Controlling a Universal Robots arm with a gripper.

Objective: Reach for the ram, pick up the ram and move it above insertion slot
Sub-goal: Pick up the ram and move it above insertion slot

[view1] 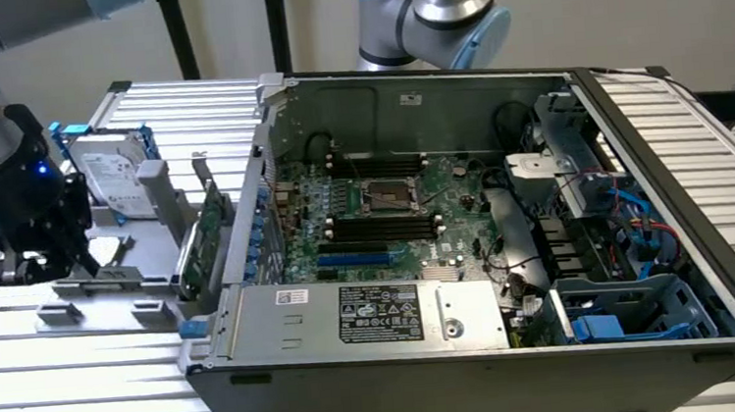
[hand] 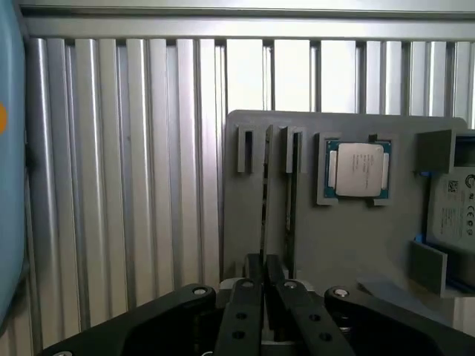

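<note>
Ram point(hand: 263, 200) stands on edge in the tray point(hand: 349, 245), its flat faces clear of the pads. We read the gripper point(hand: 262, 261) jaws as shut on nothing. Slot point(view1: 383, 226) lies well apart, inside the case point(view1: 488, 393).

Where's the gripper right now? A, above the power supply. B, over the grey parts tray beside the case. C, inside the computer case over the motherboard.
B: the gripper hangs over the grey parts tray on the exterior view's left, outside the computer case.
</note>
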